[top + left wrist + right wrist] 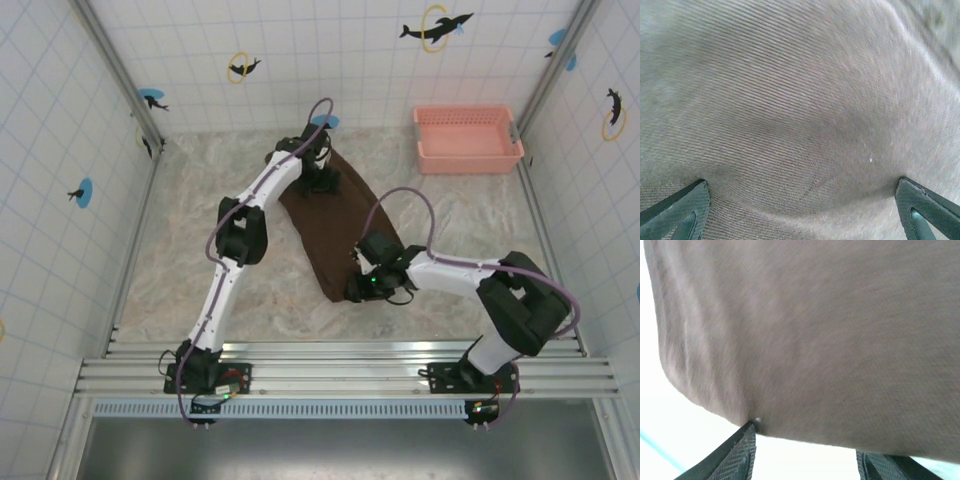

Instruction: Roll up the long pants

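At table [200, 230] centre, long pants [335, 225]: folded strip, axis diagonal, far-left to near-right. Soft brown ribbed cloth. I see left gripper [320, 180] spread wide on far end, right gripper [366, 288] parted at near end.

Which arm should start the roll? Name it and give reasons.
Right, probably. The right gripper sits at the near end of the long pants, jaws apart, with the cloth's edge just off its fingertips. The left gripper is wide open over flat cloth at the far end, no edge between its fingers.
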